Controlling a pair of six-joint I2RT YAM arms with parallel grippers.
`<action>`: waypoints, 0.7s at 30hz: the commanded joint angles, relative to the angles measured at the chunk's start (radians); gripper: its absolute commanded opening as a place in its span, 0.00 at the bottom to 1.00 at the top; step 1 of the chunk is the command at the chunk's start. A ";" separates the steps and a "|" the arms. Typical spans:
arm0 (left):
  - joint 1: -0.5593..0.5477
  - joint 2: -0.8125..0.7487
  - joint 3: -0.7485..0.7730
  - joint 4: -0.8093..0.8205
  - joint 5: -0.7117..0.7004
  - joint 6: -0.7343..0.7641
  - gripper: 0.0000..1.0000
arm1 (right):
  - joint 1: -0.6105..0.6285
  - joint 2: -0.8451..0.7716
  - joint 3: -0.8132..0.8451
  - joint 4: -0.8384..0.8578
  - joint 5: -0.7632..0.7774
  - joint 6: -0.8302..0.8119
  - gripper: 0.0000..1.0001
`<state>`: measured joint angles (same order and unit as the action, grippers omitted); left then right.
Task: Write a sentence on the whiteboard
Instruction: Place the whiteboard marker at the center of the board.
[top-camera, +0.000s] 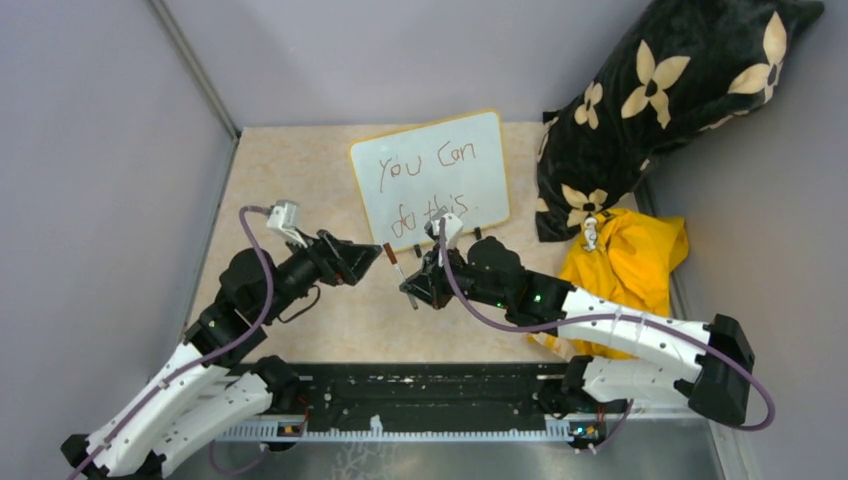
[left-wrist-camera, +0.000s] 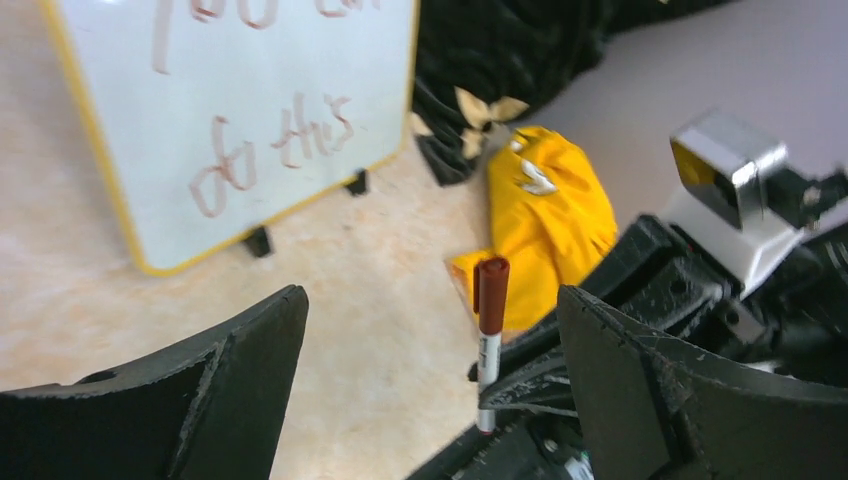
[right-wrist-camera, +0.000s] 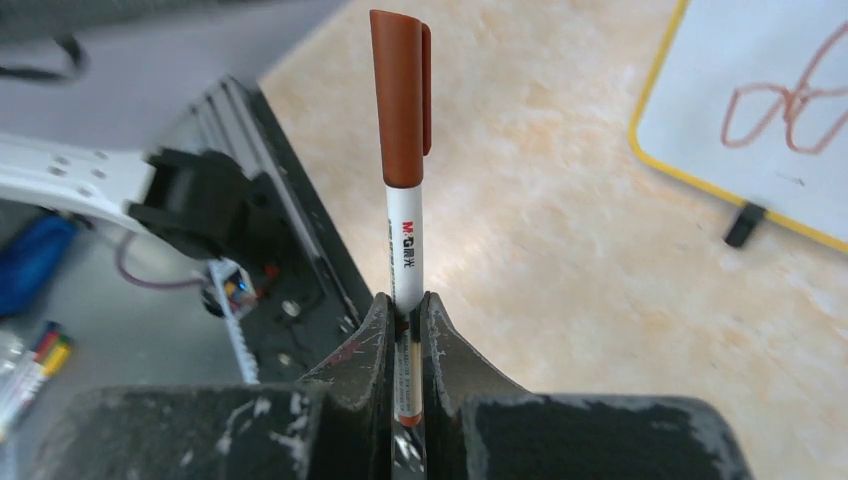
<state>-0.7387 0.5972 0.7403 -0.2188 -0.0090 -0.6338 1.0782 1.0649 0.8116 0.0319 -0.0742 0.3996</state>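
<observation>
Right wrist view, lower centre: the right gripper (right-wrist-camera: 405, 310) pinches a brown-capped marker (right-wrist-camera: 403, 100) upright. In the left wrist view the left gripper (left-wrist-camera: 432, 300) gapes wide, holding nothing. Farther off, upper centre of the top view, the glossy white, yellow-framed whiteboard (top-camera: 470, 140) stands on black feet, bearing the sentence (top-camera: 436, 213) "You can do this" in thin reddish-brown handwriting on two lines.

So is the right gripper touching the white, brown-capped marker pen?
Touching. Right wrist view: the right gripper is shut on the marker pen's white barrel, no gap either side.

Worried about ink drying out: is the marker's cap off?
No, the brown cap sits on the marker, which the right gripper clamps.
</observation>
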 joint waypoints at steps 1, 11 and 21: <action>0.001 -0.049 0.027 -0.073 -0.291 0.143 0.99 | -0.007 0.033 0.008 -0.160 0.050 -0.121 0.00; 0.001 -0.024 -0.054 -0.011 -0.473 0.266 0.99 | -0.007 0.273 0.002 -0.244 0.134 -0.143 0.00; 0.001 -0.126 -0.177 0.046 -0.511 0.293 0.99 | -0.065 0.412 0.008 -0.244 0.130 -0.119 0.00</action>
<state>-0.7387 0.5060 0.5739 -0.2276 -0.4877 -0.3721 1.0424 1.4601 0.7986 -0.2329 0.0486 0.2722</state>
